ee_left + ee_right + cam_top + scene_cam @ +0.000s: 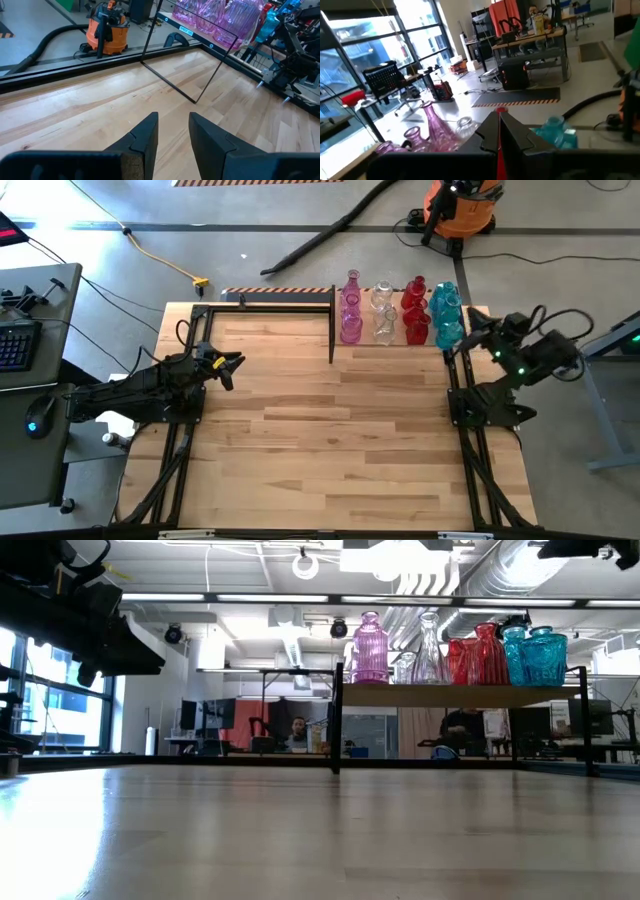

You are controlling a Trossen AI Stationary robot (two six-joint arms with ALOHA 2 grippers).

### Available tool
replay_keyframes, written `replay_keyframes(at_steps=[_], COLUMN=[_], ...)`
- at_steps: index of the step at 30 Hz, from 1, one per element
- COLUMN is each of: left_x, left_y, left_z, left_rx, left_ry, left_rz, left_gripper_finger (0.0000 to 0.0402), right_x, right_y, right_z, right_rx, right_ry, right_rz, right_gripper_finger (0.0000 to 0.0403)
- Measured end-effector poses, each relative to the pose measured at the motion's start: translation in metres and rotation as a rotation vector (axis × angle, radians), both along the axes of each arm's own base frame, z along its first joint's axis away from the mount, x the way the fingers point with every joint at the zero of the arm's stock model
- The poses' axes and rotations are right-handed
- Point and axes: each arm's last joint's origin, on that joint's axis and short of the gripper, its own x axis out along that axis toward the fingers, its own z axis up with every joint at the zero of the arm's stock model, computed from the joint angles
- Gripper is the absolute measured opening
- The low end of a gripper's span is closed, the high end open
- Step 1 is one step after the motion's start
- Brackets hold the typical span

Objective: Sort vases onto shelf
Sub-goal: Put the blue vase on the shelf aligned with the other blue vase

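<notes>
Several glass vases stand upright in a row on the raised light-wood shelf [460, 695] at the table's far right: pink [351, 315], clear [384, 315], red [415, 310] and teal [447, 315]. My right gripper [472, 330] is above shelf height just right of the teal vases, its fingers [498, 132] closed to a thin slit. A sliver of red shows through the slit. Pink [437, 130], clear [465, 125] and teal [552, 130] vases show to either side of the fingers. My left gripper [235, 365] hovers open and empty over the table's left part [172, 122].
The bare wooden tabletop [330, 430] stretches between the two arms. The shelf's black posts [332, 330] stand at mid-table on the far side. An orange shop vacuum [458, 210] and its hose lie on the floor beyond the far edge. People sit in the room behind [297, 730].
</notes>
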Motion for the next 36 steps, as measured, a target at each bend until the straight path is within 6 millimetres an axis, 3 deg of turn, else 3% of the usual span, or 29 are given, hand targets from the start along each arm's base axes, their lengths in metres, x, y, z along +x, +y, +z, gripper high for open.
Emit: replay_keyframes(at_steps=[10, 21, 27, 36], left_x=[0.000, 0.000, 0.000, 0.000], left_y=[0.000, 0.000, 0.000, 0.000], left_z=[0.000, 0.000, 0.000, 0.000], left_rx=[0.000, 0.000, 0.000, 0.000], left_ry=[0.000, 0.000, 0.000, 0.000], left_rz=[0.000, 0.000, 0.000, 0.000], left_gripper_finger=[0.0101, 0.0101, 0.0101, 0.0101], right_x=[-0.034, -0.062, -0.062, -0.052], right_y=[-0.018, -0.040, -0.046, -0.044], right_z=[0.050, 0.090, 0.100, 0.097], right_rx=[-0.075, -0.132, -0.239, -0.266], right_ry=[0.141, 0.068, -0.031, -0.033], right_rz=[0.002, 0.180, 0.338, 0.461], right_gripper_finger=[0.0000, 0.0000, 0.0000, 0.0000])
